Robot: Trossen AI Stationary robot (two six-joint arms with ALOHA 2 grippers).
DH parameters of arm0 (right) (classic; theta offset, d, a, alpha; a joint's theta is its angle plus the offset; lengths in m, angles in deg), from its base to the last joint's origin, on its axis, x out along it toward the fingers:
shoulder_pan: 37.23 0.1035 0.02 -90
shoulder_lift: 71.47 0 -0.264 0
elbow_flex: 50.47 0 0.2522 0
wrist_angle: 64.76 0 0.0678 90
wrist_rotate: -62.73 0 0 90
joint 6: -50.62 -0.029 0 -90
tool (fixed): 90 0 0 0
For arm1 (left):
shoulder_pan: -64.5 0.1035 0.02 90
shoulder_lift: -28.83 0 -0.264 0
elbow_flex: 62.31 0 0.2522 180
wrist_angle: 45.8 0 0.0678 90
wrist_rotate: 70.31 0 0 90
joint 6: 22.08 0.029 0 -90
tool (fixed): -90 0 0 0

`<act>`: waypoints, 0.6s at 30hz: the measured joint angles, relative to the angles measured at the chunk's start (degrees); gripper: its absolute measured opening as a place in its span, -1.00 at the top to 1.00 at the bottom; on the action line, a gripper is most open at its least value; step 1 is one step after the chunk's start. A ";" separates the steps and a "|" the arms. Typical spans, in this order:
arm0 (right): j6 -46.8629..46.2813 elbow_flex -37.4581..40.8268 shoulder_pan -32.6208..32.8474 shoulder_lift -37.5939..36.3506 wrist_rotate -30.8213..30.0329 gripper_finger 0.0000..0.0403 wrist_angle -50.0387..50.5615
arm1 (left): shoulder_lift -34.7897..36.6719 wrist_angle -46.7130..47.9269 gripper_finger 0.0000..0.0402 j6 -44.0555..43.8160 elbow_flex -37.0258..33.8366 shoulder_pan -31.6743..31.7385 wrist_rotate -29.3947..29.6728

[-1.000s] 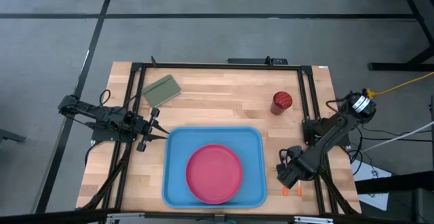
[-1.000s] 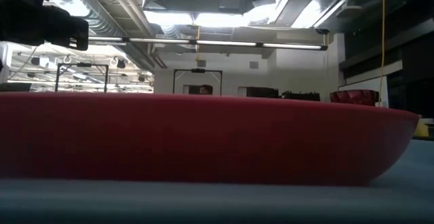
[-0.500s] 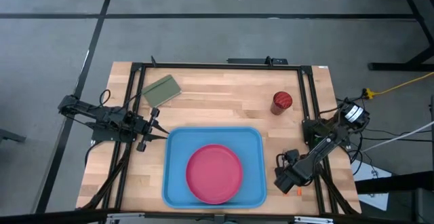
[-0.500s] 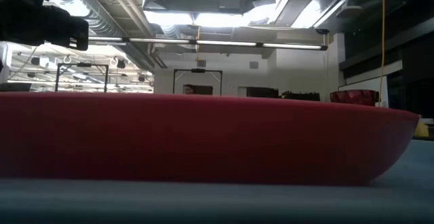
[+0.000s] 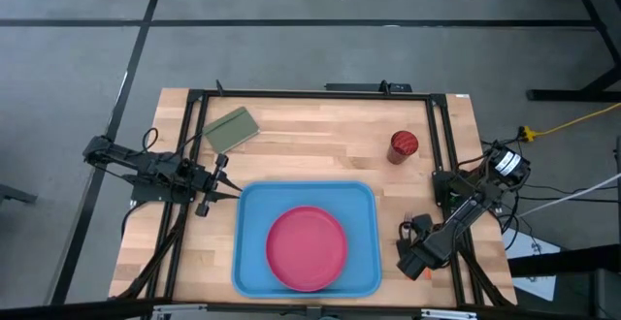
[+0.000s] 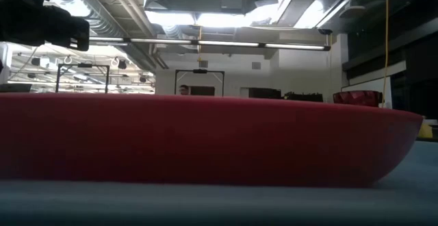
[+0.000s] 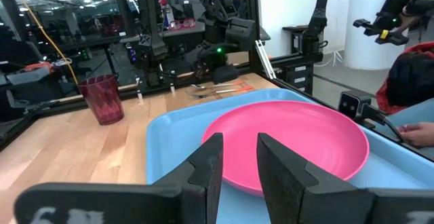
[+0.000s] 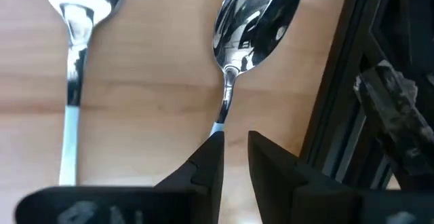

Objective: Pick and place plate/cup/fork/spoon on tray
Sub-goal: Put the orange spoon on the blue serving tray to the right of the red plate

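The pink-red plate lies flat in the light-blue tray. The dark red cup stands on the table at the far right. The fork and the spoon lie side by side on the wood, right of the tray. My right gripper is low over them and partly hides them in the high view. Its fingers are closed to a narrow gap at the spoon's handle. My left gripper waits at the tray's left rim, open by a narrow gap. My right gripper comes from above, pointing down, with one finger on each side of the spoon's thin handle, a little behind the neck. The handle runs in between the fingertips, which hide the contact itself. The spoon lies flat on the table.
An olive-green pad lies at the table's far left. A black frame rail runs close beside the spoon on the right. The low view is filled by the plate's side.
My right gripper has moved toward the table's near edge and come down over the fork and spoon. It now partly covers the orange handles that showed beside it in the high view. The plate, cup and left arm have kept still.
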 joint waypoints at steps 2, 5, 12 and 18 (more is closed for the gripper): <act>-0.65 -0.02 0.00 0.00 -0.45 0.64 0.31 | 0.00 0.00 0.59 0.00 0.00 0.01 -0.01; -1.42 -0.02 0.00 0.00 -0.86 0.64 0.19 | 0.00 0.01 0.59 0.00 0.00 0.02 0.00; -1.36 -0.09 0.02 -0.11 -4.16 0.64 -0.37 | 0.00 0.00 0.59 0.00 0.00 0.02 0.00; -1.46 -0.71 0.02 -0.26 -6.80 0.64 0.14 | 0.01 0.01 0.59 0.00 0.00 0.02 -0.01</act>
